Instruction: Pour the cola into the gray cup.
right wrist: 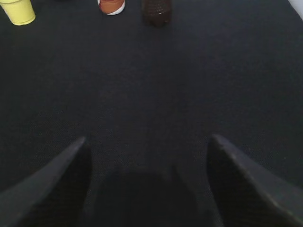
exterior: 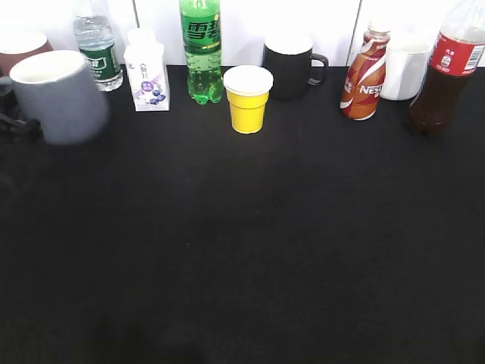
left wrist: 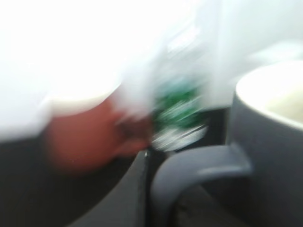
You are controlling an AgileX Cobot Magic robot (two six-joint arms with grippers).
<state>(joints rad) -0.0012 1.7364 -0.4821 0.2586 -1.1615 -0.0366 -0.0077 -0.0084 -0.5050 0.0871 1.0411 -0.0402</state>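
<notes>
The gray cup [exterior: 59, 95] is at the far left, blurred and tilted a little, with its white inside showing. In the left wrist view its handle [left wrist: 199, 165] lies right against my left gripper's finger [left wrist: 142, 189]; the gripper looks shut on the handle. Part of that gripper shows dark at the left edge of the exterior view [exterior: 17, 121]. The cola [exterior: 445, 72] stands upright at the back right. Its dark base shows far ahead in the right wrist view [right wrist: 156, 12]. My right gripper [right wrist: 147, 161] is open and empty, high over the black table.
Along the back stand a water bottle [exterior: 97, 49], a small milk bottle [exterior: 146, 72], a green soda bottle [exterior: 201, 49], a yellow cup [exterior: 248, 98], a black mug [exterior: 292, 67], a Nescafe bottle [exterior: 364, 72] and a white mug [exterior: 405, 64]. A reddish-brown mug [left wrist: 80, 137] is behind the gray cup.
</notes>
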